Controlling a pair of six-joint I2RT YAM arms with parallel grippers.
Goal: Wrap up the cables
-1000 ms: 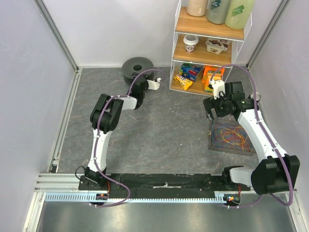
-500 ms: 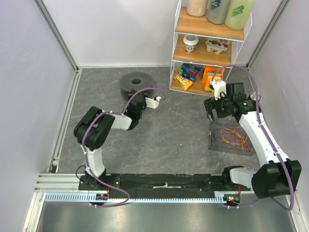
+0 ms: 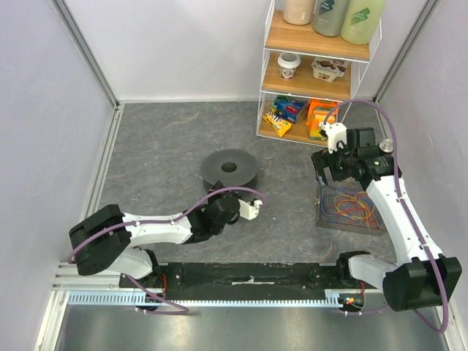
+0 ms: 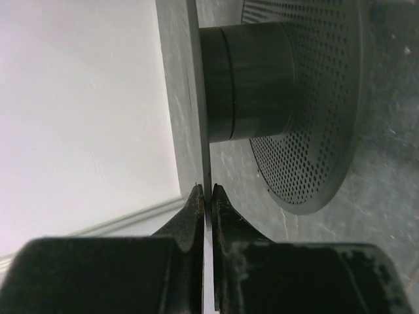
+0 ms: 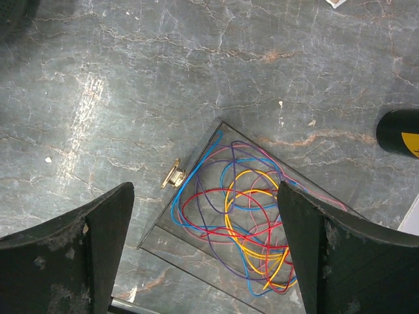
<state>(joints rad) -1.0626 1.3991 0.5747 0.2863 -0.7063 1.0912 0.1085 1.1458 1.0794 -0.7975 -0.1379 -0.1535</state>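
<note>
Closest to the arms' bases, the left fingers (image 4: 203,200) are shut tight on the thin rim of one flange of the dark grey spool (image 3: 230,169), which lies flat on the grey tabletop (image 3: 161,139) about midway across it, hub hole facing up. Off to the right and well apart from it, the cables (image 5: 242,222) lie in a loose tangle of red, orange, yellow and blue loops inside a shallow clear tray (image 5: 163,252); none of them reaches the spool. Just beyond the tray's far edge the right fingers (image 3: 326,170) hang spread wide with nothing between them, their wrist camera looking down onto the tangle. At the back right stands a wire shelf (image 3: 314,73) of snacks and bottles, no part of this job. By my reading, the step in hand is positioning the spool, with no winding begun. The next move likely calls for the left fingers to open and let go of the spool's rim, while the right fingers stay where they are.
</note>
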